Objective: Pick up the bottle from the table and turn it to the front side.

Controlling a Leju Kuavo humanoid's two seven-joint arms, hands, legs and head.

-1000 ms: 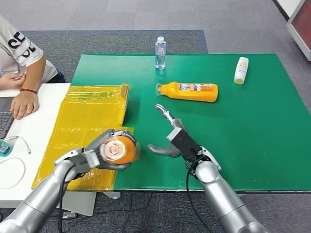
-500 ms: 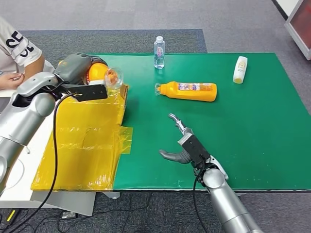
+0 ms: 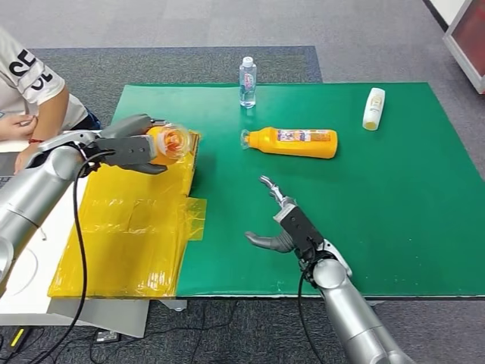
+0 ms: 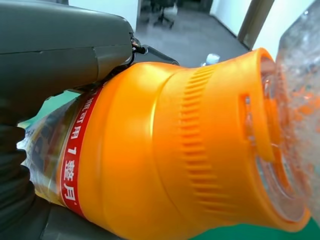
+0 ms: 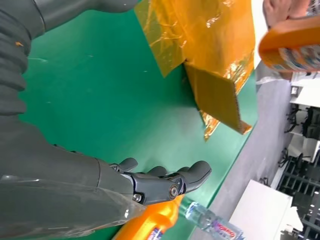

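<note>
Held bottle [image 3: 163, 142]: orange, clear cap; sitting in the left hand [image 3: 129, 145] above the far edge of the yellow sheet [image 3: 137, 212], off the table.
Long axis: lying roughly level, cap end pointing toward the table's middle.
Left hand: gripping the bottle's body; label band showing at the grip in the wrist view [image 4: 71, 165].
Right hand [image 3: 283, 224]: hovering with fingers spread and holding nothing, over the green mat [image 3: 400, 189], well apart from the held bottle.
Second orange bottle [image 3: 292, 142]: lying flat on the mat, beyond the right hand.
Nearer hand: the left, already holding; any turning is likely falling to its wrist.
</note>
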